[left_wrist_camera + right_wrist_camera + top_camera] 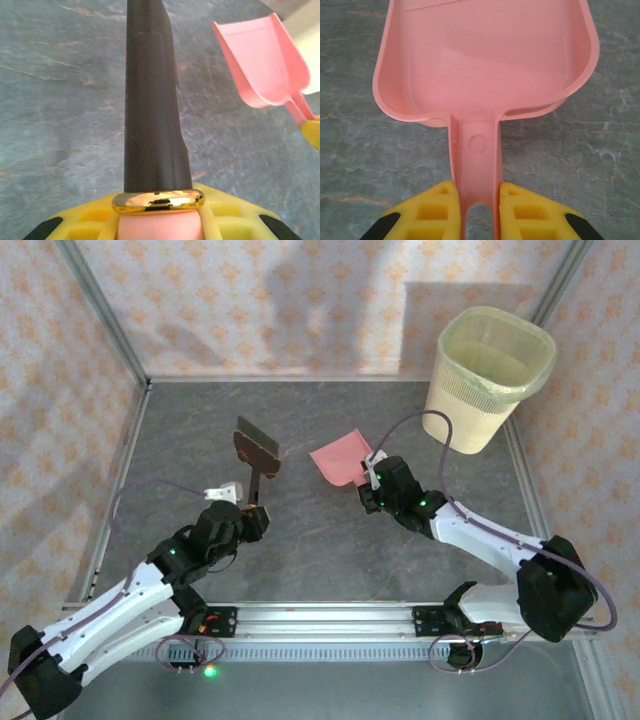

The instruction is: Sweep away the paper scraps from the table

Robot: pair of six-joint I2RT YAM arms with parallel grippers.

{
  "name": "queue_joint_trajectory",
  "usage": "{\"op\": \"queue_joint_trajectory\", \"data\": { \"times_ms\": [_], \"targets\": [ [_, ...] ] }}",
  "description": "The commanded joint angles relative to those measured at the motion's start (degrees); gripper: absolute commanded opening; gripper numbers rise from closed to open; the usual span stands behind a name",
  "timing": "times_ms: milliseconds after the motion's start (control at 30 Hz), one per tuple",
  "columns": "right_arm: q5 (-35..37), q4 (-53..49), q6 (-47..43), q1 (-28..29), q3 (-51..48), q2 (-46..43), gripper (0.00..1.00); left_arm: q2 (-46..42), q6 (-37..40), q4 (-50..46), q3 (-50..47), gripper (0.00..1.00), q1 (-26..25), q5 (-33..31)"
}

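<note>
The right gripper [477, 189] is closed tight on the flat handle of a pink plastic dustpan [485, 60], one yellow finger [442, 210] pressed to each side of the handle. The scoop points away from the wrist, and its inside is bare, smooth pink plastic. Whether its front lip touches the surface below cannot be told.

Beyond the dustpan, in the far right corner, a pale yellow-green ribbed plastic bin [470, 418] stands upright with a thin liner folded over its rim. What lies inside it cannot be made out.

The left gripper [159, 212] is clamped on a dark-handled brush [150, 100], just behind a gold-coloured metal ring [159, 200] on the handle. The handle runs straight out from the jaws, and the brush head [256, 445] sits just left of the dustpan [338, 462], apart from it.

Under both tools lies the dark grey stone-patterned table [330, 550], edged by aluminium rails. It is directly beneath each pair of jaws.

In the top view both arms reach forward from their bases at the near edge. They are held low and angled inward, so the left gripper [252, 514] and the right gripper [372, 480] face each other's side near the middle of the table.
</note>
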Motion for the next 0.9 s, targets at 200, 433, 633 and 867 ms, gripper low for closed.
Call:
{"op": "queue_joint_trajectory", "data": {
  "times_ms": [200,433,633,867],
  "targets": [
    [3.9,7.0,3.7,-4.3,-2.5,3.3,0.11,9.8,2.6,10.2,3.0,0.00,1.1,14.8],
    [6.3,9.2,4.4,-5.2,-4.1,5.9,0.13,17.3,-0.8,11.2,3.6,0.00,2.8,24.9],
    [3.8,10.5,4.9,-5.4,-3.5,8.0,0.18,19.3,-2.6,11.5,3.3,0.00,4.3,30.5],
    [4.0,9.6,6.8,-5.7,-1.8,11.7,0.32,25.3,-1.1,1.3,6.5,0.00,6.2,30.7]
  ]
}}
